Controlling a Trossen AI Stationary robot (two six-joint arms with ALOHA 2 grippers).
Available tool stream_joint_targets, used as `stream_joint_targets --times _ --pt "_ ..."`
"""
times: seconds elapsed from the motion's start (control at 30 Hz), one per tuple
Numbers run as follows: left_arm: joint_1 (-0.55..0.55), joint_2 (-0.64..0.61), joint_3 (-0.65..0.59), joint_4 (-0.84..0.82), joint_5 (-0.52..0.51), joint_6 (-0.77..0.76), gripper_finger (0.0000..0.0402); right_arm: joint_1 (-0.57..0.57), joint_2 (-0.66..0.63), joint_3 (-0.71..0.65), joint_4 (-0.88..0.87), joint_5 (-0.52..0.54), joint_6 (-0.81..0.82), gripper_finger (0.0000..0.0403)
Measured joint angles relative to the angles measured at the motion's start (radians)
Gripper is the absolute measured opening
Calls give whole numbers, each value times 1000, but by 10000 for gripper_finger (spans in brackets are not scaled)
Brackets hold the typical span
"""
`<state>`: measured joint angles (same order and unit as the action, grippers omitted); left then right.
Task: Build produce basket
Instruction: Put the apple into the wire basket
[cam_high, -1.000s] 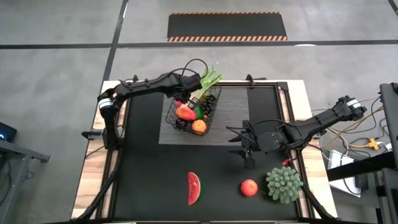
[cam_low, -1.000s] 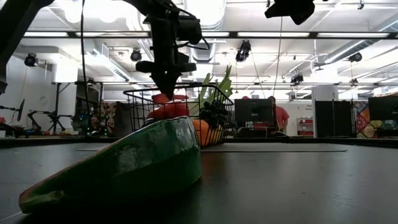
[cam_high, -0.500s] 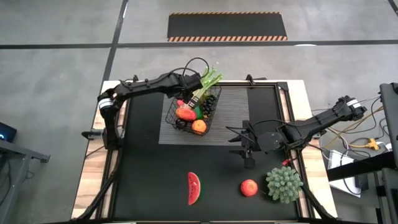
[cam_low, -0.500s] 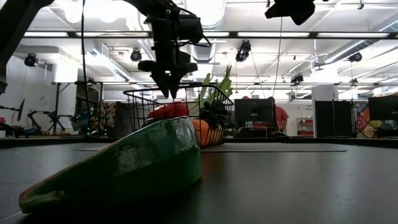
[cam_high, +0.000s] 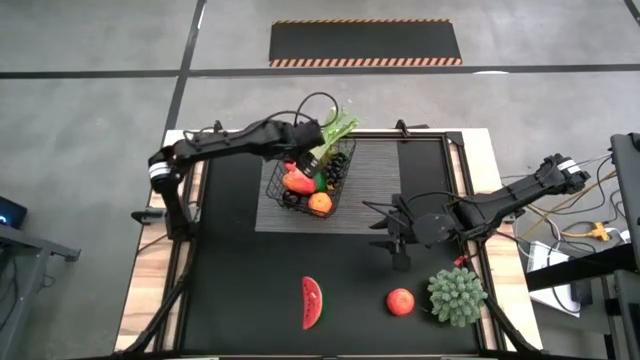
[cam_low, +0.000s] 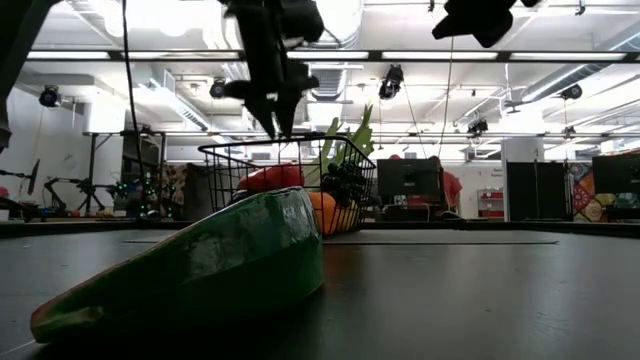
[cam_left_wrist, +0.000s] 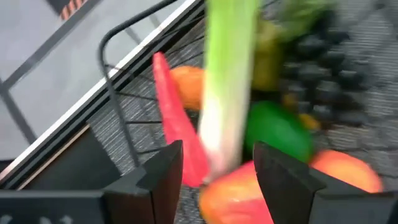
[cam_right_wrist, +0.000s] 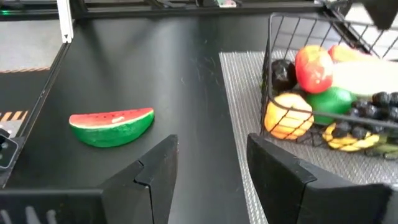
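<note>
Left gripper (cam_low: 272, 128) lifted, seemingly empty.

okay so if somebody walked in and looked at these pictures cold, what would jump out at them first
Probably the black wire basket at the table's far middle, heaped with colourful produce, a green leek poking out, and the left claw open just above it. Next, the watermelon slice and red apple lying alone near the front, by a spiky green plant.

Left tool (cam_high: 308, 160) raised, agape; right tool (cam_high: 385, 232) agape.
</note>
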<state>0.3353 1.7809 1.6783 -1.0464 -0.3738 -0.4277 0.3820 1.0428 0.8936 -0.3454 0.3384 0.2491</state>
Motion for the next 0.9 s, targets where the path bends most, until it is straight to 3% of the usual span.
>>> stream_joint_targets --times 0.17,0.37,0.73,0.9 --pt "-111 -51 0 47 -5 50 178 0 8 0 -53 -14 45 178" --pt "-286 -63 0 194 -8 159 178 0 47 -4 -66 -120 76 184" --pt "-494 -63 0 335 -27 260 178 64 106 -5 -111 -342 86 311" --pt "-521 -64 0 338 -29 261 178 137 106 -5 -124 -365 155 341"
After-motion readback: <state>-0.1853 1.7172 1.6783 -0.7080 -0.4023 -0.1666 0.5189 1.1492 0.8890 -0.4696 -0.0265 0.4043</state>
